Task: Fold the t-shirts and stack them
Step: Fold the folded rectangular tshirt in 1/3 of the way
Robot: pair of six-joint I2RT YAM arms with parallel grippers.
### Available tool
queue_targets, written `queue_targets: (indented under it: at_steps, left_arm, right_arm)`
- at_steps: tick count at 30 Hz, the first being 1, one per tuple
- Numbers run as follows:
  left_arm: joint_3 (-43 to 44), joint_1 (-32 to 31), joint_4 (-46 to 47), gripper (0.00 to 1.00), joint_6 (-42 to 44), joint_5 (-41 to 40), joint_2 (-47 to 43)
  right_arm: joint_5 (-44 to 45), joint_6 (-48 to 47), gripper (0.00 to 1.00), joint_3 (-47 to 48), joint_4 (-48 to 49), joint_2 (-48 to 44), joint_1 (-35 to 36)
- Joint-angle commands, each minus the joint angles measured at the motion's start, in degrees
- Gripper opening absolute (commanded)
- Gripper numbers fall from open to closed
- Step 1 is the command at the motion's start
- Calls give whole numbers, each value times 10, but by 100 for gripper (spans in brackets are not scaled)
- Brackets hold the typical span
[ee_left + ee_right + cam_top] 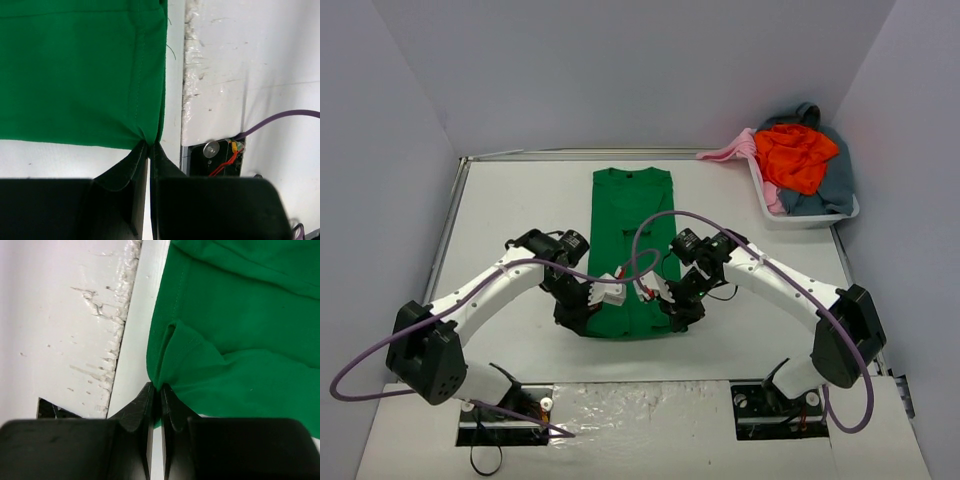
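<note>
1. Green t-shirt (632, 240): plain bright green.
2. Orange-red t-shirt (798, 155): plain.
3. Pink t-shirt (730, 150): pale, plain.
4. Grey-blue t-shirt (832, 182): plain.
5. Tub (810, 221): white.
6. Surface (520, 200): white.
7. Arms (485, 290): white, black joints.
8. Cables (670, 213): purple.
9. Fingers (120, 172): black.

White arms (485, 288) w/ blk joints, blk jaws, purple cables (670, 213).

White table (520, 200) with a thin metal rim (448, 225) along its left and far edges, closed in by plain pale walls (620, 70). White plastic tub (810, 221) at the far right corner. Crinkled glossy white sheet (640, 415) across the near edge, scuffed and chipped along its border.
</note>
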Motion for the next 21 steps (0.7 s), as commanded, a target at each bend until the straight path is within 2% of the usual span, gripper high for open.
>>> queue_targets:
  at_steps: [1,15,21]
  left_arm:
    - [36,-20,-69,2,93,55,-22]
    - [50,-18,-12,2,59,16,-4]
    - [85,-5,-22,2,66,-1,13]
  right_arm:
    - [-29,-1,0,28,-82,6,-10]
    - [2,-4,0,63,-81,50,-16]
    - [20,-11,0,98,-84,73,-27]
